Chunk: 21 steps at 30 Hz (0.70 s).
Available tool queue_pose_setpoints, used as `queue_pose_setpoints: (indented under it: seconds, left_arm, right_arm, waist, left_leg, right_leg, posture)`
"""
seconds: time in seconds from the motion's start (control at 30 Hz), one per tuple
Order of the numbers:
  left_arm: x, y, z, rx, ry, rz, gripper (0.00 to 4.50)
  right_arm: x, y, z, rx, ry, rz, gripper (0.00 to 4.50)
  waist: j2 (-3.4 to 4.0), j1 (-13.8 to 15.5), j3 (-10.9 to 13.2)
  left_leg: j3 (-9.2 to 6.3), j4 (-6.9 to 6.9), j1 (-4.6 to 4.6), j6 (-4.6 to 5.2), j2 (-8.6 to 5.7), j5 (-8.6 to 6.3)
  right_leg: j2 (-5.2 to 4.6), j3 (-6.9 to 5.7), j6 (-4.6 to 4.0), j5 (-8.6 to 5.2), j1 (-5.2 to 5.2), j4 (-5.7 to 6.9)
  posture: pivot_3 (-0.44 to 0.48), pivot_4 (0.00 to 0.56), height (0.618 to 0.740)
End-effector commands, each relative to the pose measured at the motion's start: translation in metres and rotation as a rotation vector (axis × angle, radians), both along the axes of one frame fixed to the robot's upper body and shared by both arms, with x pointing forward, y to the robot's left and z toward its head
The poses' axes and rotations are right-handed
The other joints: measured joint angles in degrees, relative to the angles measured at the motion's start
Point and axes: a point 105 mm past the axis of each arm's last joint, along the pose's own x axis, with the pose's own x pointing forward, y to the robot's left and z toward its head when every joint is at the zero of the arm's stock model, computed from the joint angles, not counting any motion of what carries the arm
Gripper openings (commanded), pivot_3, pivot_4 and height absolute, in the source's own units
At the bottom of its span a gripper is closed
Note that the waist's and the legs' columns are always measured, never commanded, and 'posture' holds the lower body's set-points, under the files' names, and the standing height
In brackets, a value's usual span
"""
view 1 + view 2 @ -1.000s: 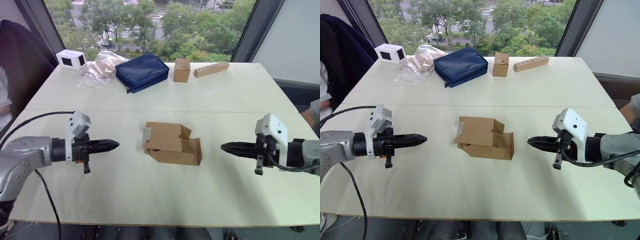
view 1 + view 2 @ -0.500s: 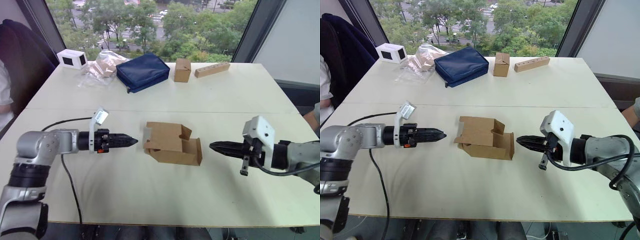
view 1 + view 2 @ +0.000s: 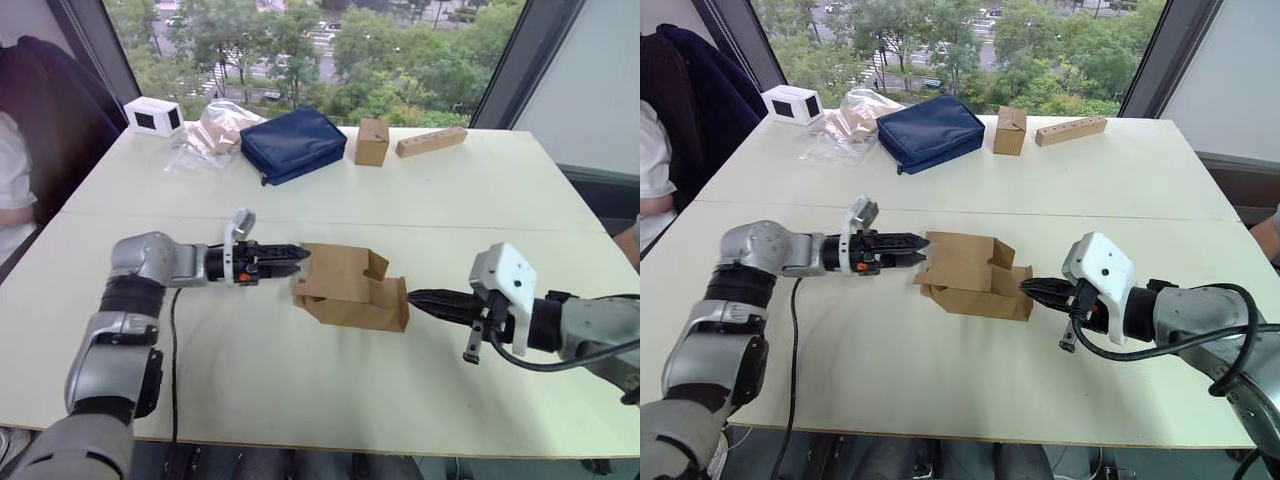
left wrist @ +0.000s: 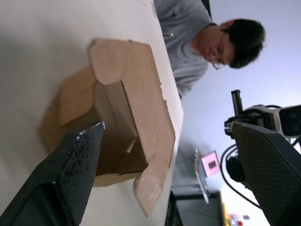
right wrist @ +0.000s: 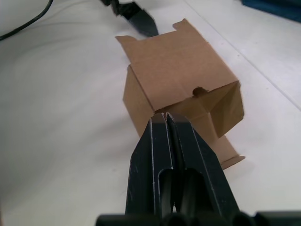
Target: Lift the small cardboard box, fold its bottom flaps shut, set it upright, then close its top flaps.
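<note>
The small cardboard box (image 3: 350, 290) lies on its side in the middle of the white table (image 3: 300, 390). Flaps stand open at both ends, and I cannot tell which are the bottom flaps and which the top flaps. My left gripper (image 3: 292, 257) is at the box's left end, open. In the left wrist view its fingers (image 4: 75, 169) stand wide apart, with the box's open end (image 4: 127, 127) between them. My right gripper (image 3: 415, 297) is shut, and its tip (image 5: 165, 115) hovers by the box's right end.
At the table's far side lie a white box (image 3: 154, 116), a plastic bag (image 3: 215, 130), a navy pouch (image 3: 292, 145), a small sealed brown box (image 3: 371, 141) and a long wooden block (image 3: 431, 141). A person (image 3: 15, 190) sits at the left edge. Another person (image 4: 207, 42) sits at the right.
My left gripper has moved right to the box's left end and opened. My right gripper has slid left until its shut tip is near the box's right end.
</note>
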Motion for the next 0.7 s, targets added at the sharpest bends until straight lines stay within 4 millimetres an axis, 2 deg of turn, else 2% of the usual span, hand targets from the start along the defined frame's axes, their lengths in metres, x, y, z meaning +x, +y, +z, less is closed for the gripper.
queue_pose_setpoints:
  seconds: [0.03, 0.53, 0.63, 0.7]
  left_arm:
    - [0.002, -0.013, 0.01, -0.019, -0.011, -0.051, 4.43]
    - [0.005, -0.048, 0.001, -0.056, 0.002, -0.115, 4.43]
    - [0.006, -0.051, 0.001, -0.066, 0.001, -0.12, 3.77]
    - [0.006, -0.054, 0.001, -0.071, 0.002, -0.128, 2.89]
  right_arm:
    - [-0.004, 0.002, 0.009, 0.012, -0.051, -0.015, 0.0]
    - [-0.007, 0.0, 0.011, 0.011, -0.065, -0.054, 0.0]
    - [-0.008, 0.0, 0.011, 0.01, -0.064, -0.057, 0.0]
    - [-0.009, 0.0, 0.011, 0.008, -0.063, -0.061, 0.0]
  waist:
    - [0.0, 0.0, 0.0]
    - [-0.01, 0.0, 0.0]
    - [-0.01, 0.0, 0.0]
    - [-0.01, 0.0, 0.0]
  left_leg:
    - [0.0, 0.0, 0.0, 0.02, 0.0, -0.01]
    - [-0.01, 0.0, -0.01, 0.27, 0.0, -0.16]
    - [-0.01, 0.01, -0.03, 0.29, 0.0, -0.16]
    - [-0.01, 0.01, -0.03, 0.29, 0.0, -0.17]
  right_leg:
    - [0.0, 0.0, 0.0, 0.0, 0.0, 0.0]
    - [-0.02, 0.01, -0.01, 0.0, -0.02, 0.0]
    - [-0.03, 0.01, -0.01, 0.0, -0.03, 0.0]
    - [-0.02, 0.01, -0.01, 0.0, -0.03, 0.0]
  posture:
    - [0.0, 0.15, 0.74]
    - [0.0, 0.15, 0.74]
    - [0.0, 0.15, 0.74]
    - [0.0, 0.15, 0.74]
